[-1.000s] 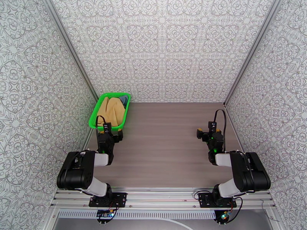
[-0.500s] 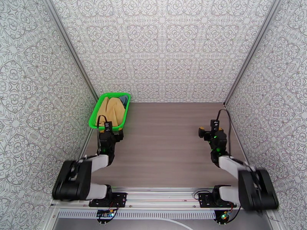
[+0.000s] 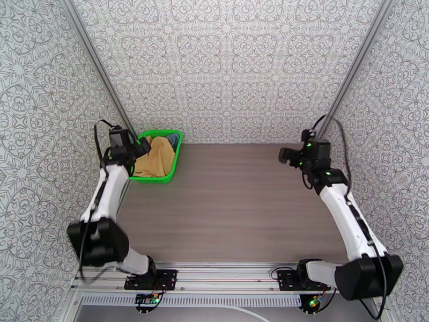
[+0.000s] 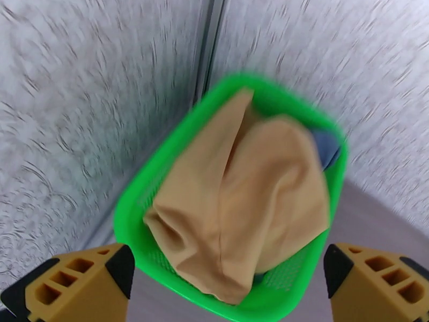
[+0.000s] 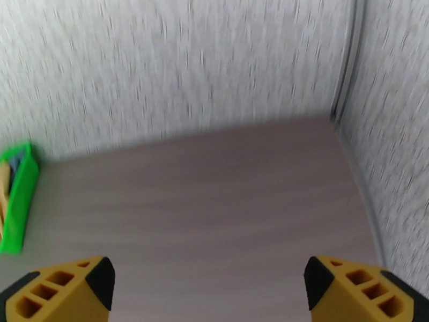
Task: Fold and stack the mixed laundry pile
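— What changed?
— Both arms have reached up-frame. The left hand [image 3: 140, 150], spread wide, now hovers at the green basket [image 3: 155, 179], left of centre; the mustard cloth [image 3: 155, 155] and blue-grey tank top [image 3: 173, 139] lie inside. The right hand [image 3: 287, 155] is spread and empty.

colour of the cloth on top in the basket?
Mustard-yellow cloth, clearest in the left wrist view.

We find no readable text, labels, brand names, numbers or signs anywhere in these views.
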